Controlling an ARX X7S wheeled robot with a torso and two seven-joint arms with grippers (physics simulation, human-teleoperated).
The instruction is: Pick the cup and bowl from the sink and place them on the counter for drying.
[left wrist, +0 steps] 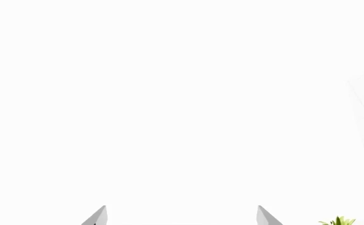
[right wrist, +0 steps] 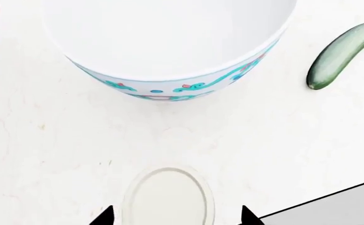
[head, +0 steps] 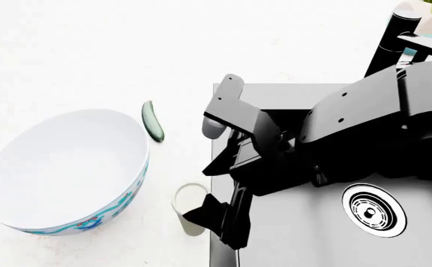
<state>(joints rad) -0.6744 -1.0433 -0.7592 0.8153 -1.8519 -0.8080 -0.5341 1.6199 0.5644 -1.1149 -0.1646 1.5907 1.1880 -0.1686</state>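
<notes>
The cream-white cup [right wrist: 167,197] stands upright on the white counter [head: 75,50], close to the left rim of the sink [head: 298,236]. My right gripper [right wrist: 176,216] is open, its black fingertips [right wrist: 105,217] either side of the cup with a small gap on each side. In the head view the cup [head: 187,204] shows partly behind those fingers. The bowl [head: 64,167], white inside with teal floral pattern outside, sits on the counter left of the cup. My left gripper [left wrist: 182,215] is open over plain white, nothing between its grey tips.
A green cucumber [head: 153,120] lies on the counter between the bowl and the sink. The sink holds a round steel drain [head: 374,210]; a black faucet [head: 391,39] rises at its back. A green plant [left wrist: 337,221] shows beside the left gripper.
</notes>
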